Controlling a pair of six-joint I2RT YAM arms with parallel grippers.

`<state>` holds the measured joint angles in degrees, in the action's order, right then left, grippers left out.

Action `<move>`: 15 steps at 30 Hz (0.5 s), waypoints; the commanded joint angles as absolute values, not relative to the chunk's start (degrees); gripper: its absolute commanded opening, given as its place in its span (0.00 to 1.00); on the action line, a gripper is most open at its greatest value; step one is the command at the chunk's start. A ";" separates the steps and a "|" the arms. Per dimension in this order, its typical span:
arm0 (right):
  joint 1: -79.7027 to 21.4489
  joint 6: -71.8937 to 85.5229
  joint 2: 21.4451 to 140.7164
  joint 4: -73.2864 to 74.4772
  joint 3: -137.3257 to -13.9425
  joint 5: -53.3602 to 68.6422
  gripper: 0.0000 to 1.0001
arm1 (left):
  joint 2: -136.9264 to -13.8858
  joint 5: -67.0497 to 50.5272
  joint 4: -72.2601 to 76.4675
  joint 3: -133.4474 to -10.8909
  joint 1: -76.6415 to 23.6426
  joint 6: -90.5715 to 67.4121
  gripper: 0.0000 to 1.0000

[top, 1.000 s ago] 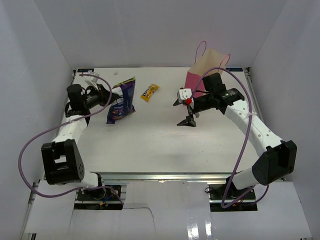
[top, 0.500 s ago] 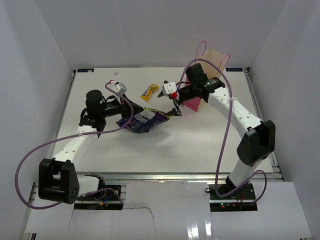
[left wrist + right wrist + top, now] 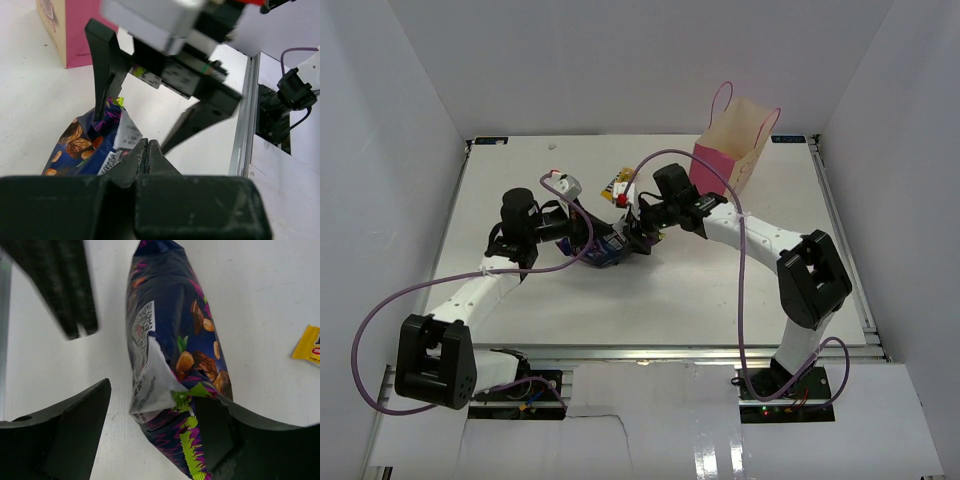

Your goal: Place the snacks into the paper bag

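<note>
The dark blue-purple snack bag is in the air above the table mid-left. It also shows in the right wrist view and the left wrist view. My right gripper is open, and its jaws stand on either side of the bag's crimped end. My left gripper is shut, its fingertips just beside the bag and apart from it. A yellow candy packet lies just behind the bag. The pink paper bag stands upright at the back right. No brown bars are in view.
White walls close in the table on three sides. The two arms meet over the middle-left of the table, with purple cables looping above them. The table's metal edge rail runs at the right of the left wrist view.
My left gripper carried the snack bag from the back left to the middle. My right arm swung left from beside the paper bag, and its open jaws now straddle the bag's end.
</note>
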<state>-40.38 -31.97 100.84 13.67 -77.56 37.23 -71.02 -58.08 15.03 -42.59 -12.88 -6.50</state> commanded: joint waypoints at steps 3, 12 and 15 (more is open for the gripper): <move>-41.04 -25.93 103.62 6.59 -80.77 32.78 0.48 | -67.60 -55.82 14.77 -41.92 -13.01 -5.98 0.00; -38.59 -24.96 98.28 6.33 -84.19 37.77 0.08 | -52.05 -29.73 -3.33 -45.18 -12.83 -5.97 0.63; -37.27 -24.26 95.11 5.71 -87.70 40.16 0.08 | -43.61 -23.75 -4.74 -42.63 -12.75 -8.43 0.78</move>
<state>-38.92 -25.71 102.98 10.76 -80.77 34.63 -50.98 -34.41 -0.49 -42.85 -12.86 -6.52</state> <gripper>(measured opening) 0.081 0.761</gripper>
